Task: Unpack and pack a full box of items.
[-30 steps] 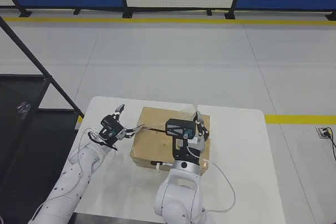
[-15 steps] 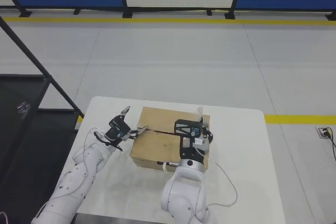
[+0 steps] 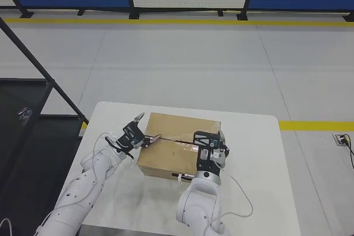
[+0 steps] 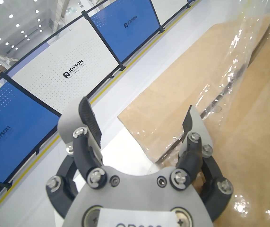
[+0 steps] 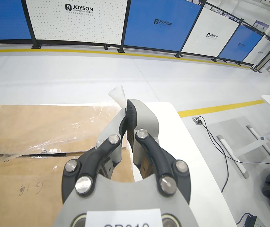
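Observation:
A closed brown cardboard box [image 3: 171, 154] sits in the middle of the white table [image 3: 256, 177]. Clear tape [image 5: 61, 128] runs along its top seam and is partly lifted and wrinkled. At the box's right end, my right gripper [image 3: 218, 138] is shut on the loose tape end [image 5: 117, 94], which sticks up above the fingertips [image 5: 131, 108]. My left gripper [image 3: 146, 128] is open at the left end of the box. One of its fingers [image 4: 191, 121] lies over the taped seam [image 4: 229, 81], and the other [image 4: 90, 116] is off the box's edge.
A black metal frame [image 3: 29, 65] stands left of the table. A thin white cable [image 3: 239, 197] loops over the table's near right part. Bare table lies right of the box. A floor socket with cables [image 5: 198, 120] sits beyond the right edge.
My right gripper has moved right along the seam to the box's right end, dragging the tape. My left gripper has moved right, up to the box's left end.

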Robot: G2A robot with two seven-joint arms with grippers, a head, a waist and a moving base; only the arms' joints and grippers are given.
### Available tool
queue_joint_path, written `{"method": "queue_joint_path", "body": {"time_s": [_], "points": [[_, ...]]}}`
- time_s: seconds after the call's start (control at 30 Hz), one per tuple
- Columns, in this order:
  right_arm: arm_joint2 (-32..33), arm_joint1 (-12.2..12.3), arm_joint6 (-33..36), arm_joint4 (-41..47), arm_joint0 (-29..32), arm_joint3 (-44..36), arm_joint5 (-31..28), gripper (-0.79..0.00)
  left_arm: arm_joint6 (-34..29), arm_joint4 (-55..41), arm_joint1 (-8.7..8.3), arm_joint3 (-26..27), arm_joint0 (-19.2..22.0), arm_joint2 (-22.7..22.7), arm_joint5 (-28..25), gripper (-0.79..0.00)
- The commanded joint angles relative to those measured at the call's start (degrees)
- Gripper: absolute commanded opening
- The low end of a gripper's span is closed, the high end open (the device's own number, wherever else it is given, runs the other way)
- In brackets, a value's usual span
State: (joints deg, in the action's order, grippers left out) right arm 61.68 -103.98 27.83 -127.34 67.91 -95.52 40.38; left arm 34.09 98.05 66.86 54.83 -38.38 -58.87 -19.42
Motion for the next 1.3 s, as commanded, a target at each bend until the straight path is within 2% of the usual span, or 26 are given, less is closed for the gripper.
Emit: {"method": "queue_joint_path", "body": {"time_s": [0.0, 0.4, 0.93, 0.97, 1.0, 1.07, 1.27], "points": [[0.4, 0.0, -0.1, 0.4, -0.1, 0.5, 0.2, -0.785, -0.3, 0.1, 0.17, 0.2, 0.1, 0.3, 0.0, -0.034], [1.5, -0.2, -0.6, 1.5, -0.9, 2.1, 0.6, -0.785, -2.7, 0.9, 2.10, 0.5, 2.0, 4.6, 0.1, -0.037], [3.3, -0.1, -1.0, 3.1, -0.3, 2.9, -0.2, -0.785, -3.2, 1.4, 5.00, -2.9, 4.9, 9.3, 1.5, -0.043], [3.4, -0.1, -0.9, 3.2, -0.4, 3.0, -0.3, -0.628, -3.2, 1.4, 5.11, -3.2, 5.0, 9.4, 1.6, -0.043], [3.5, -0.1, -0.9, 3.2, -0.4, 3.0, -0.4, -0.539, -3.1, 1.6, 5.21, -3.5, 5.1, 9.5, 1.7, -0.046], [3.7, -0.2, -0.7, 3.3, -0.5, 3.2, -0.6, -0.551, -3.0, 1.7, 5.39, -4.1, 5.4, 9.6, 1.8, -0.046], [4.8, -0.3, 0.1, 3.2, -1.5, 3.7, -1.4, -0.523, -2.4, 2.0, 5.82, -5.6, 5.9, 9.8, 1.8, -0.046]]}}
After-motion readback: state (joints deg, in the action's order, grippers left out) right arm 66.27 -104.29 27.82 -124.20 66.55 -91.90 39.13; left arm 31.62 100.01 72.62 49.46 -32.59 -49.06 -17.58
